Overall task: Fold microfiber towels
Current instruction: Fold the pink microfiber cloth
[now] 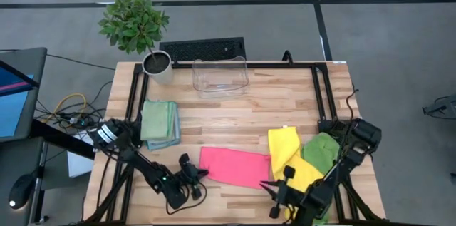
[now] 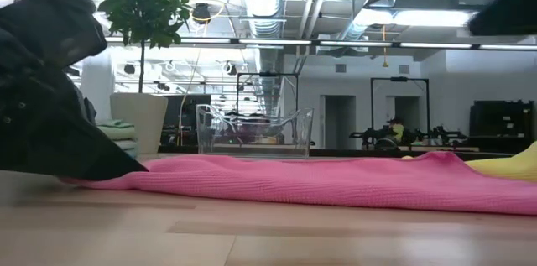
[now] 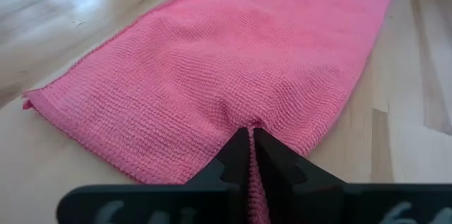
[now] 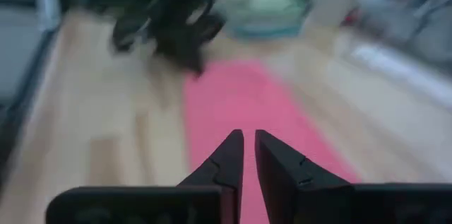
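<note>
beside yellow towel (image 1: pixel 285 147), left tool (image 3: pixel 251 155) pinching pink towel (image 3: pixel 233 75), right tool (image 4: pixel 248 155) grip unclear

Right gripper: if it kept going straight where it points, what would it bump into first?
Probably the pink towel, which stretches straight ahead of the right gripper. Farther along that line sits the left gripper, pinching the towel's other end.

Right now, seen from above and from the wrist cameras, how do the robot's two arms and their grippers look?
Both arms are dark, nearly black, built of slim jointed links. The left arm has a pale striped band near its base and a small green light near the wrist. Each ends in two black, wedge-shaped fingers: left gripper, right gripper. Pale markings show on the bar beneath the fingers.
</note>
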